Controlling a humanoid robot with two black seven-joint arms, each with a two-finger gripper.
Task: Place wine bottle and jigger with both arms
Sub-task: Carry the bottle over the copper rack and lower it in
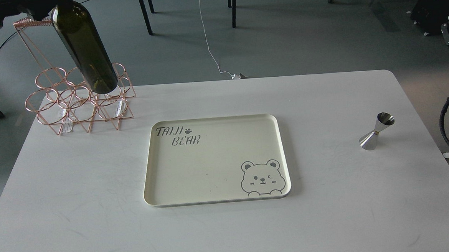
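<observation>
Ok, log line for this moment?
wine bottle: lifted, tilted over rack | jigger: on table | tray: empty | left hand: partly seen, holding bottle

Office-like lab: grey carpet floor [300,41], trailing white cable [208,46], chair legs [144,13], white table [329,212]

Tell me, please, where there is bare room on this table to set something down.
The cream tray is bare inside. Open table lies between the tray and the jigger, and along the whole near edge. The far left corner is crowded: the copper wire rack, with the wine bottle hanging over it.
</observation>
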